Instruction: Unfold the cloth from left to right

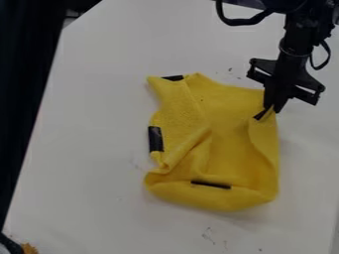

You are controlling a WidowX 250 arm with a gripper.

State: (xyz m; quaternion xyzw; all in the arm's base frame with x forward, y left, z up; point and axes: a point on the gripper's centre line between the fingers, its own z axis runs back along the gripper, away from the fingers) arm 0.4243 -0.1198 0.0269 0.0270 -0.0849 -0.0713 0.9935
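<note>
The black gripper (273, 108) points down at the upper right edge of the yellow cloth (228, 114). Its fingers are shut on the cloth's edge, beside a short black strip (260, 115). The cloth lies rumpled, with a diagonal fold at its lower left and a curved flap running down its right side from the fingertips. Other black strips mark its top left corner, its left edge and the folded lower part. What lies beneath the folds is hidden.
A pale table (92, 149) surrounds the cloth. A dark vertical shape (23, 89) borders the left side, and a small orange-brown item (28, 248) is at the bottom left corner. Dark cables hang by the arm at the top right.
</note>
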